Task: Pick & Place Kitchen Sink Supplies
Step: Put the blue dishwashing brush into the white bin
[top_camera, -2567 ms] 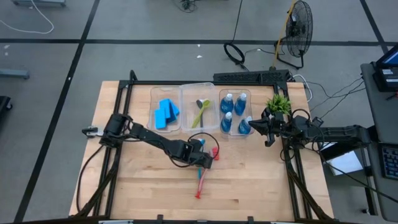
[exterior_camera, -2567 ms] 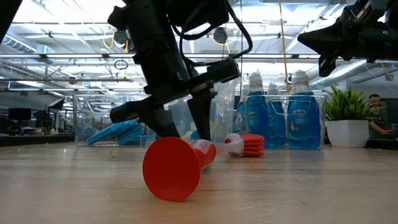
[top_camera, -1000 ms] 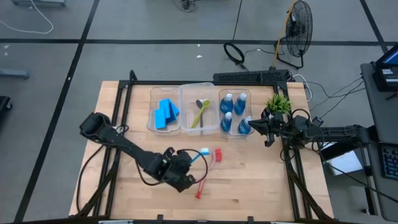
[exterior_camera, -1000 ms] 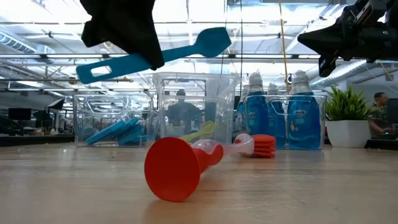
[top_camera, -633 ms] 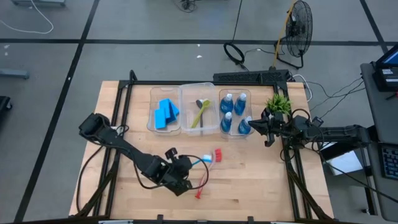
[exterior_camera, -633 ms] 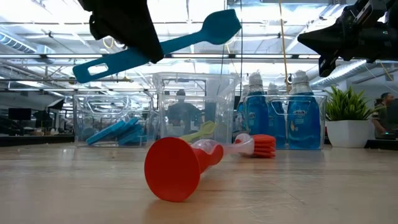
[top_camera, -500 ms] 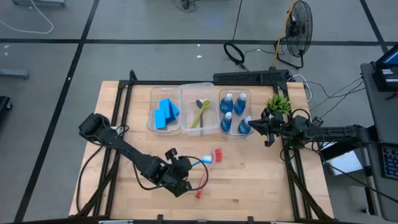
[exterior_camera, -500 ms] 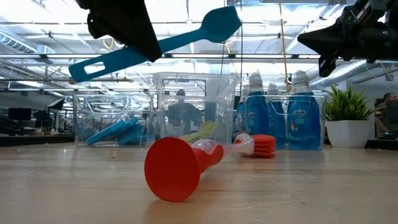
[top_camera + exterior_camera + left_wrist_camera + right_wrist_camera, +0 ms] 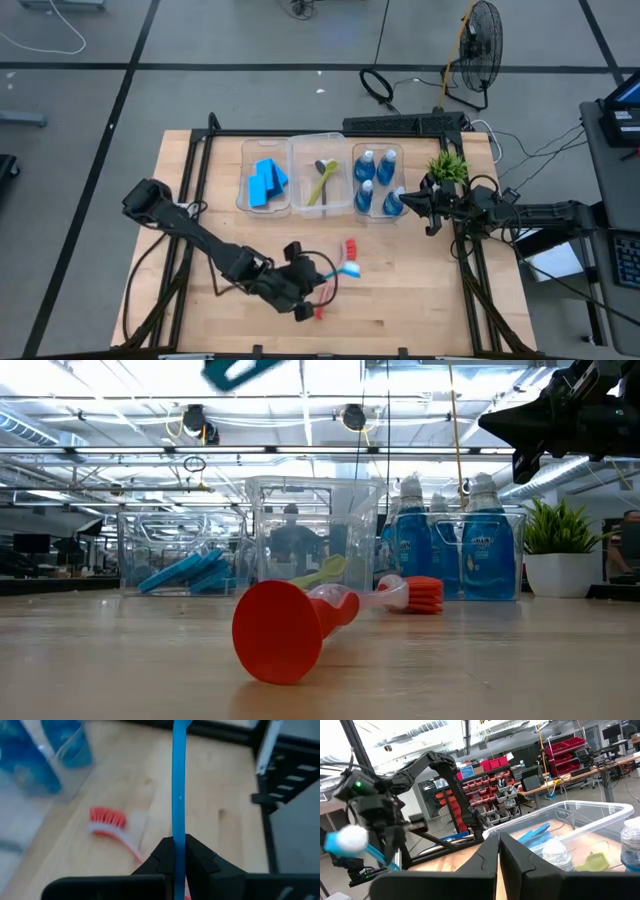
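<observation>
Left gripper (image 9: 179, 851) — fingers clamped on the blue brush (image 9: 178, 780), handle running up between them; red brush (image 9: 111, 825) lies lower left. Right gripper (image 9: 498, 851) shut, empty.

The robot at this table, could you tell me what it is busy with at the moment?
It is sorting sink supplies into the clear bins. The left gripper is shut on the blue brush, holding it in the air above the table's front. The red brush lies on the table beside it. The sponges, a yellow-green brush and the bottles are already in the bins. The right gripper waits, shut and empty, by the bottles.
</observation>
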`<control>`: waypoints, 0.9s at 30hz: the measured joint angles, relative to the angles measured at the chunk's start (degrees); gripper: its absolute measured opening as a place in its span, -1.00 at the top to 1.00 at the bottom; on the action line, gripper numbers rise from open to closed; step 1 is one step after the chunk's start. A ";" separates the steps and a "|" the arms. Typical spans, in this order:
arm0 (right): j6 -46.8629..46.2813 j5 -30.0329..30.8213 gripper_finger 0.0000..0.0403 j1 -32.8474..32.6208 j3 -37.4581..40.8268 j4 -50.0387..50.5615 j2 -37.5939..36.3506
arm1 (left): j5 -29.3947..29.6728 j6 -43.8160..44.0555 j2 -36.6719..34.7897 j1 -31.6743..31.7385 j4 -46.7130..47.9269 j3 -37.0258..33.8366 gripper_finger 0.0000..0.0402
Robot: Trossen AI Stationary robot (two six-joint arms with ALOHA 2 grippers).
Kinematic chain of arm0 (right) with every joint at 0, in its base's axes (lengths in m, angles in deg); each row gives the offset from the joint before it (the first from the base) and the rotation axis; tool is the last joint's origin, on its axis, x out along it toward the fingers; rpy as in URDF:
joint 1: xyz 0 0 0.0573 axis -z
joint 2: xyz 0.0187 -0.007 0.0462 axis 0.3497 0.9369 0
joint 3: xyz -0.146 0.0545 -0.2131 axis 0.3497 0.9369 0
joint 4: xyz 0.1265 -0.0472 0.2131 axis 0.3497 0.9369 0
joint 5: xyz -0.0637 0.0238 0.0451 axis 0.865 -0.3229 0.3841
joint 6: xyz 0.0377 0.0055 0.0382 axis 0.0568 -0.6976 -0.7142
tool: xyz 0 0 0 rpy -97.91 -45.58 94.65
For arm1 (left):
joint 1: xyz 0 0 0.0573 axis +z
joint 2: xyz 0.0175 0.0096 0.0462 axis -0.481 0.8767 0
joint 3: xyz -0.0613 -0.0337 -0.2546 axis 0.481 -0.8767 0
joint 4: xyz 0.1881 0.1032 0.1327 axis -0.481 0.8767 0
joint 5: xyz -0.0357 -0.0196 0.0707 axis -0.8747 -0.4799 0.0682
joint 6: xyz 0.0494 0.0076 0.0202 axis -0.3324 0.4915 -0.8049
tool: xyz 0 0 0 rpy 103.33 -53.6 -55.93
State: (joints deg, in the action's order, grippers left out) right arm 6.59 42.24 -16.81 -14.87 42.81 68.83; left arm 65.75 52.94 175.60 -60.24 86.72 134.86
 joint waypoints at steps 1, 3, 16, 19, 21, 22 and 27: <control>0.00 0.00 0.98 0.00 0.00 0.00 0.00 | -0.59 -1.26 -0.49 0.00 -0.93 0.00 0.91; 0.00 0.00 0.98 0.00 0.00 0.00 0.02 | -1.71 -3.43 -1.46 0.00 -4.11 0.00 0.91; 0.00 0.00 0.98 0.00 0.00 0.00 0.02 | -5.68 -22.55 -4.61 -1.49 -28.08 0.00 0.91; 0.00 0.00 0.98 0.00 0.00 0.00 0.02 | -5.55 -25.72 -4.63 -1.51 -32.80 0.00 0.91; 0.00 0.00 0.98 0.00 0.00 0.00 0.02 | -5.74 -28.07 -4.59 -1.51 -35.35 -0.02 0.91; 0.01 0.00 0.98 0.00 0.00 0.00 0.02 | -6.10 -29.39 -4.59 -1.51 -36.91 -0.02 0.91; 0.00 0.00 0.98 0.00 0.00 0.02 0.02 | -8.60 -35.61 -4.61 -1.66 -43.60 -0.02 0.91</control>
State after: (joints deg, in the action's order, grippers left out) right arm 6.59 42.24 -16.81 -14.87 42.84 68.85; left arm 57.16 17.34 170.99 -61.90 43.12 134.84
